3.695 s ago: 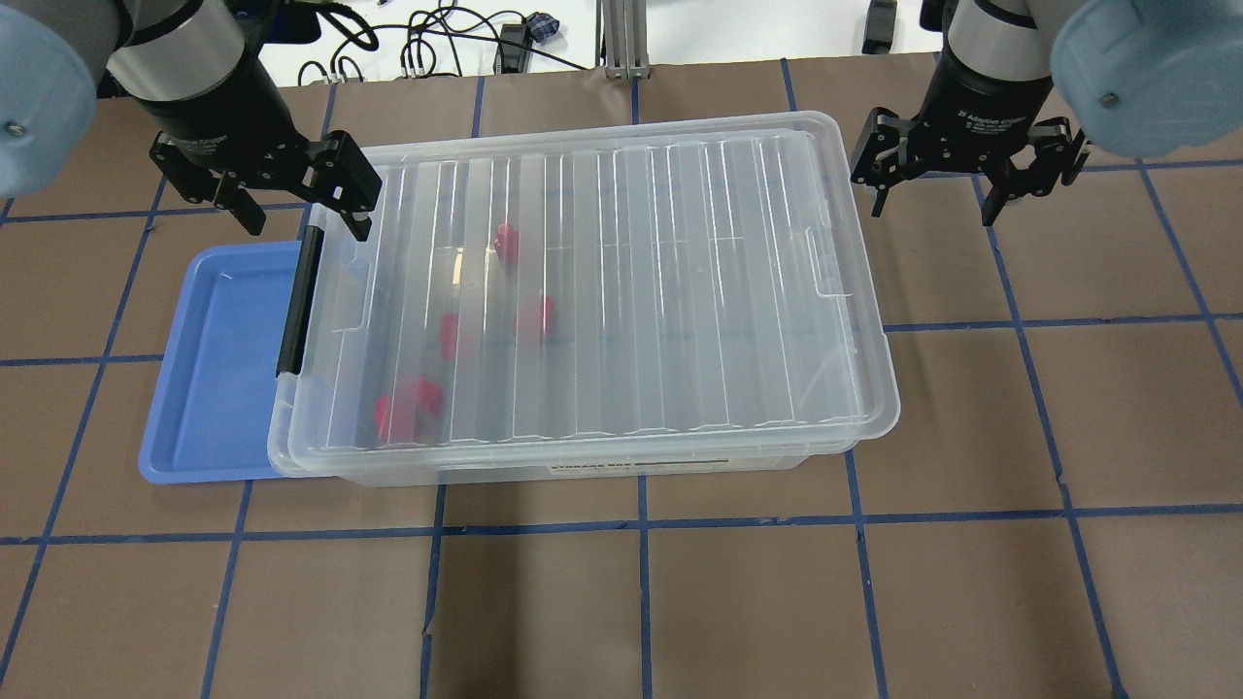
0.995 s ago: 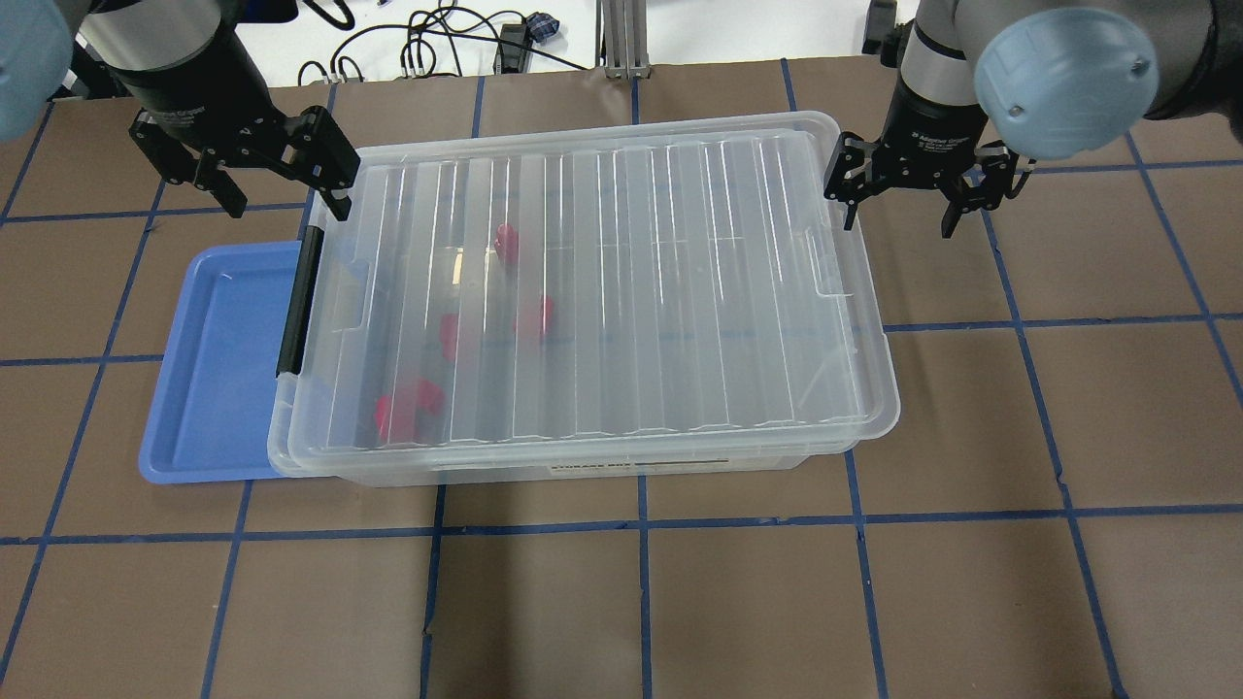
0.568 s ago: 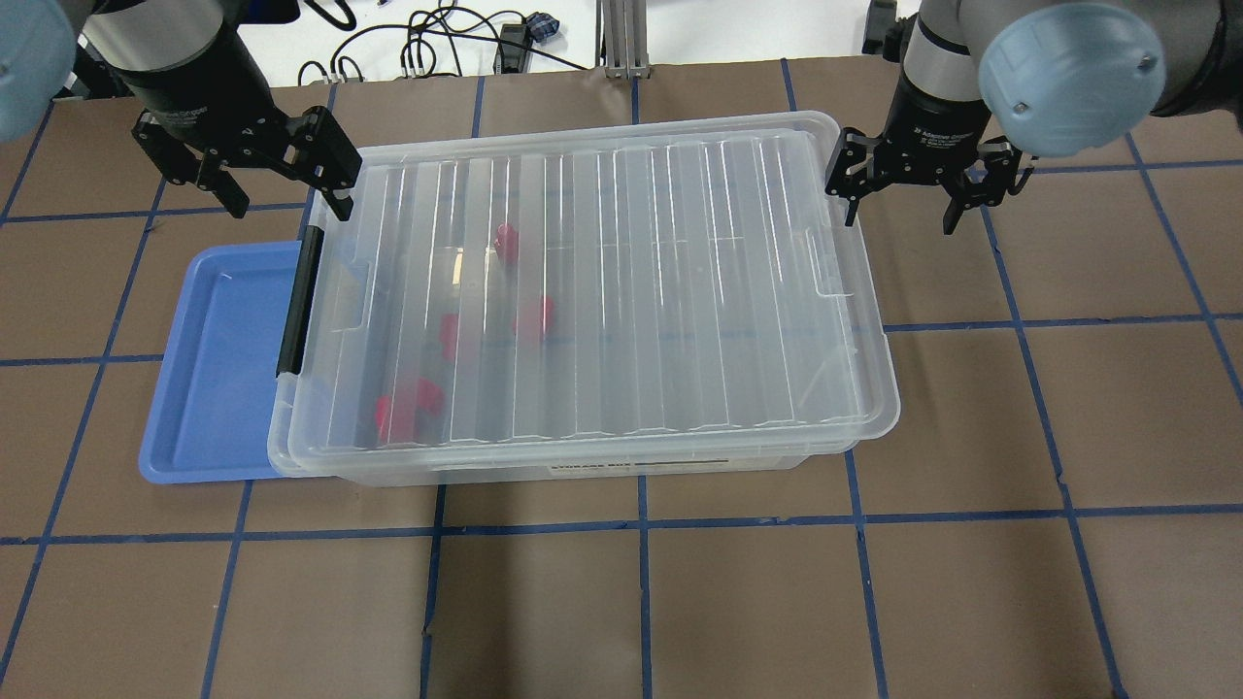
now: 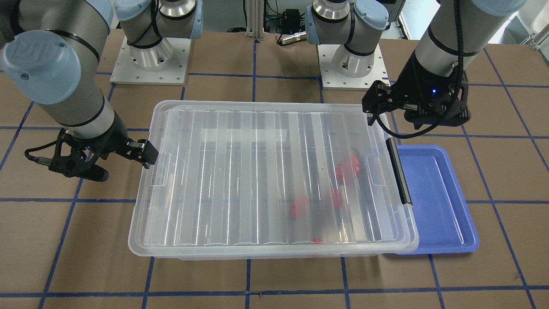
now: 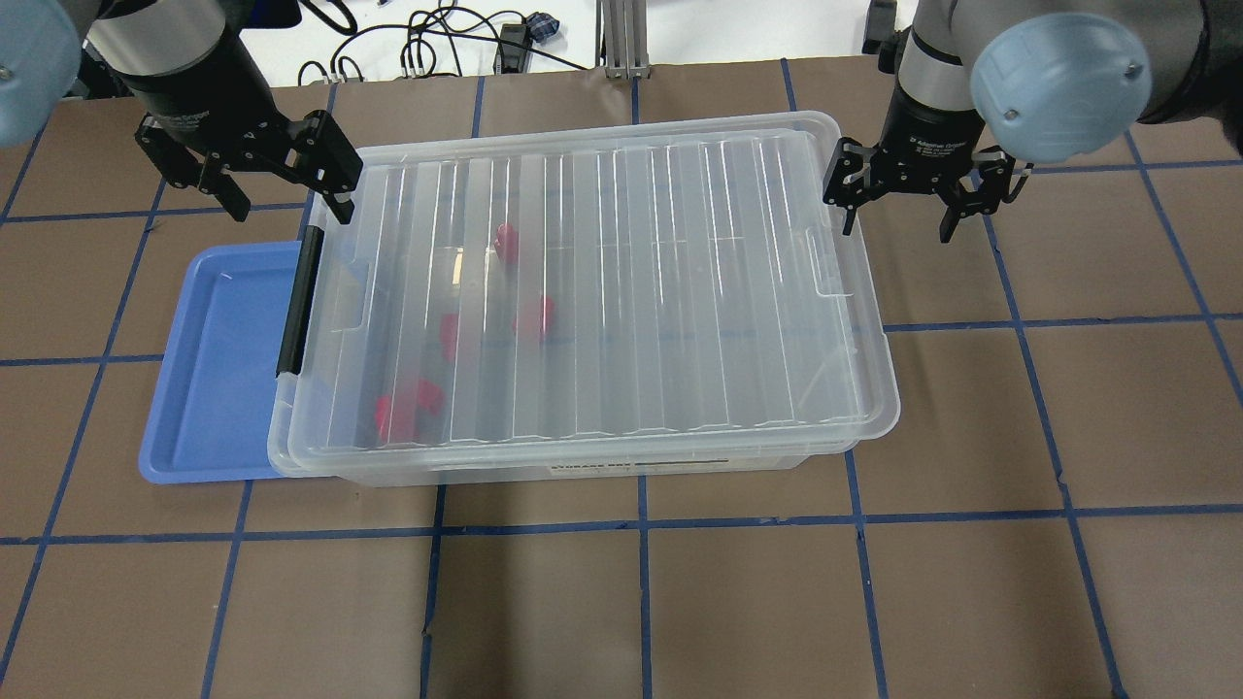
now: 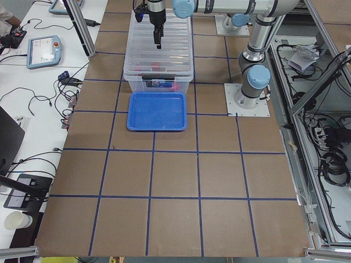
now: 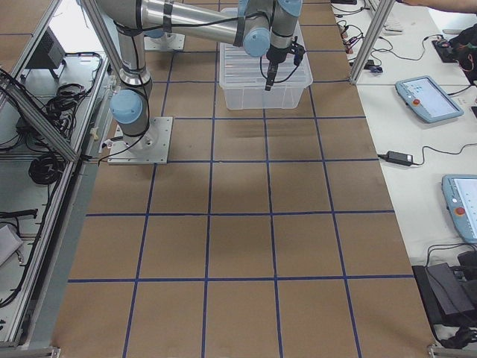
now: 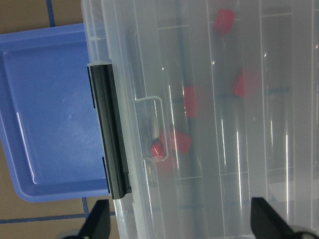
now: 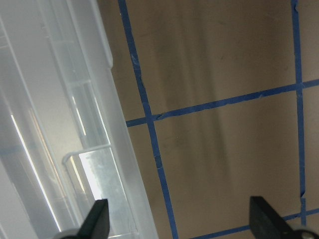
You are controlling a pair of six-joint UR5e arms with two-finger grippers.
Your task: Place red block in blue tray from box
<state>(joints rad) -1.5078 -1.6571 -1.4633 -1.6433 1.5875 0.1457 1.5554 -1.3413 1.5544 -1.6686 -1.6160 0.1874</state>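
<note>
The clear box stands mid-table with its ribbed lid shut and its black latch bar on the left end. Several red blocks show blurred through the lid, and also in the left wrist view. The blue tray lies empty at the box's left end, its right side tucked under the box rim. My left gripper is open and empty above the box's far left corner. My right gripper is open and empty, one finger at the box's far right corner, the other over the table.
Brown paper with a blue tape grid covers the table. Cables and an aluminium post sit beyond the far edge. The arm bases stand on the near side of the box.
Since 3.7 s ago my right gripper has moved left to the box's far right corner, and my left gripper has shifted slightly farther back. Both stay open. The box has not moved.
</note>
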